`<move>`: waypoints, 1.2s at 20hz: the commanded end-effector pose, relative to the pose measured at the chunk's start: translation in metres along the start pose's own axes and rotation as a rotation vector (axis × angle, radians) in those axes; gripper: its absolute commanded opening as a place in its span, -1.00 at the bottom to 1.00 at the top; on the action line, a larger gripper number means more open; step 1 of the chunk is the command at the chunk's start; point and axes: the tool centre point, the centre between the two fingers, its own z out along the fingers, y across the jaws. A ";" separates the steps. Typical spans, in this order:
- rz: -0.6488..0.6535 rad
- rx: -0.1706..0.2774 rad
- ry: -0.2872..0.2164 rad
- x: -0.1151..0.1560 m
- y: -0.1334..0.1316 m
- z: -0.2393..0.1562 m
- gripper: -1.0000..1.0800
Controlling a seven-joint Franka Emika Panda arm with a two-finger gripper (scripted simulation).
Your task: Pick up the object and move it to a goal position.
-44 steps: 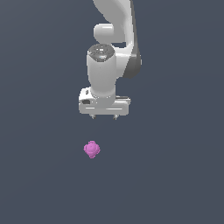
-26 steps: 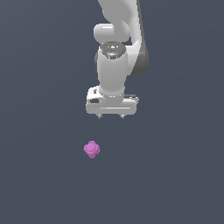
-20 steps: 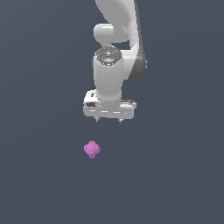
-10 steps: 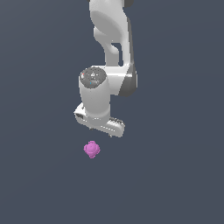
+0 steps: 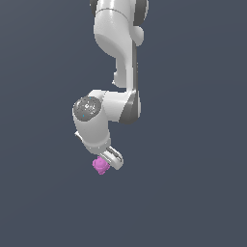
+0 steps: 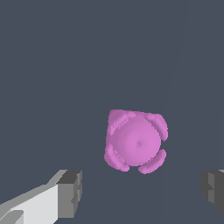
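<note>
The gripper (image 5: 107, 160) is seen low down in the exterior view, hanging off the white arm (image 5: 118, 53) that drops in from the top of the frame and bends at a fat elbow joint. The object (image 5: 100, 165), a small magenta-pink lumpy blob, is found right at the gripper's tip, at about 7 o'clock from the white finger bar; part of it looks to be tucked behind the hand, so contact can't really be judged from there.

In the wrist view things are clearer. The object (image 6: 136, 141) is shown as a roundish knob with little ribbed lobes around its edge, sitting on the plain dark grey floor (image 6: 65, 65). The fingers (image 6: 70, 194) are spread wide apart, one dark pad on each side, and nothing is pinched between them. The blob isn't touched by either pad; it's seen off the line joining them, roughly at 12 o'clock from the midpoint of that gap, a bit nearer the white-backed finger than the other pad (image 6: 213, 190).
</note>
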 end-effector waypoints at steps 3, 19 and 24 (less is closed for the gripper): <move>0.073 -0.001 -0.001 0.011 0.003 0.011 0.92; 0.104 -0.002 -0.001 0.015 0.006 0.049 0.92; 0.106 -0.002 -0.001 0.015 0.006 0.067 0.92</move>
